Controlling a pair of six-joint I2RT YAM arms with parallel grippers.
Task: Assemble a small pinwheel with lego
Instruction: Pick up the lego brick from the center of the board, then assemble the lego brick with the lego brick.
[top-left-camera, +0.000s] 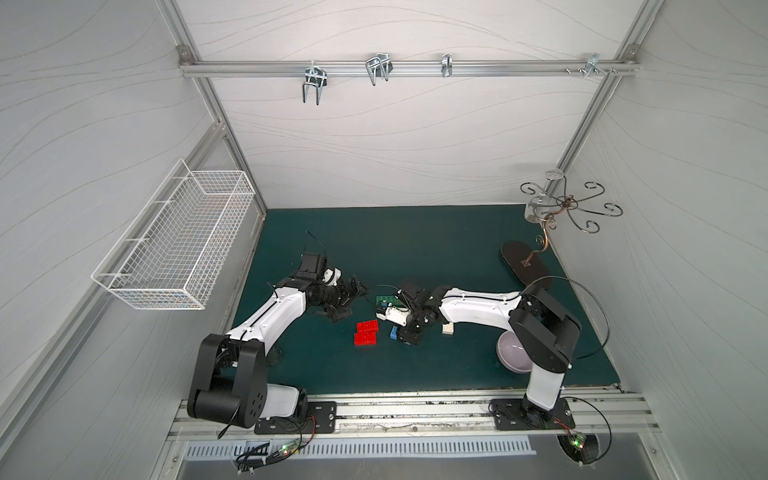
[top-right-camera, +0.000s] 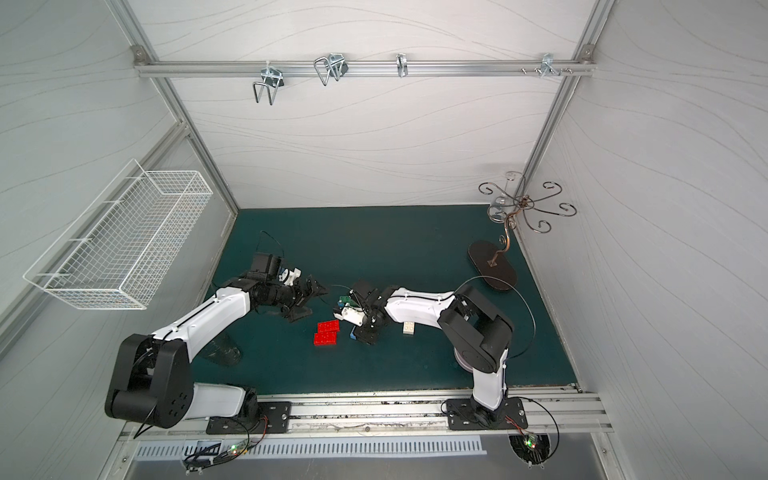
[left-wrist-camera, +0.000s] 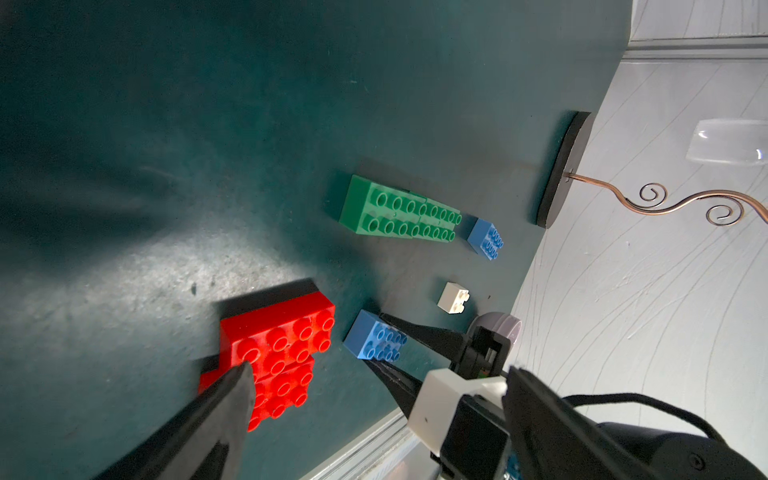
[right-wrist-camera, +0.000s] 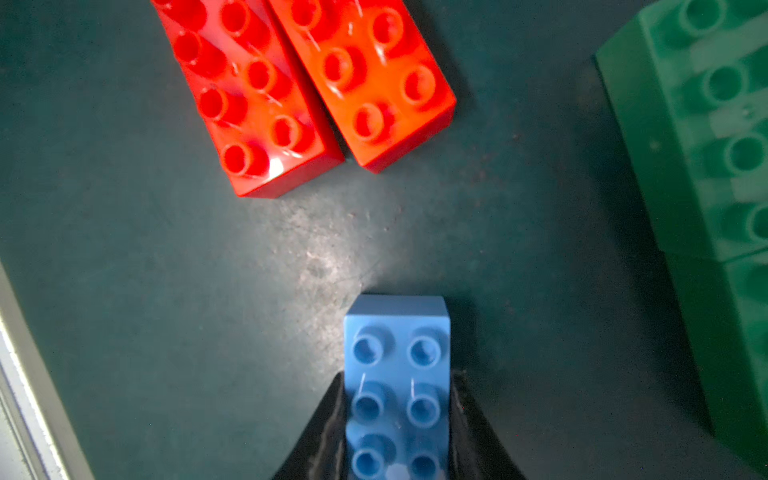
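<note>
1. Right wrist view: mat (right-wrist-camera: 166, 270), loose bricks lying flat mid-mat.
2. Left gripper (top-left-camera: 351, 301): spread wide, empty, near red pair (right-wrist-camera: 303, 83).
3. Right gripper (right-wrist-camera: 397, 374): clamped on blue brick (right-wrist-camera: 397, 328), brick on mat.
4. Green pair (right-wrist-camera: 706, 145): end to end, touching.
5. Red pair: side by side, touching.
6. White brick (left-wrist-camera: 453, 297): alone, apart.

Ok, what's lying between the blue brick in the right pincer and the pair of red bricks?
Nothing. In the right wrist view, only bare green mat separates the blue brick, gripped by the right pincer, from the red bricks.
</note>
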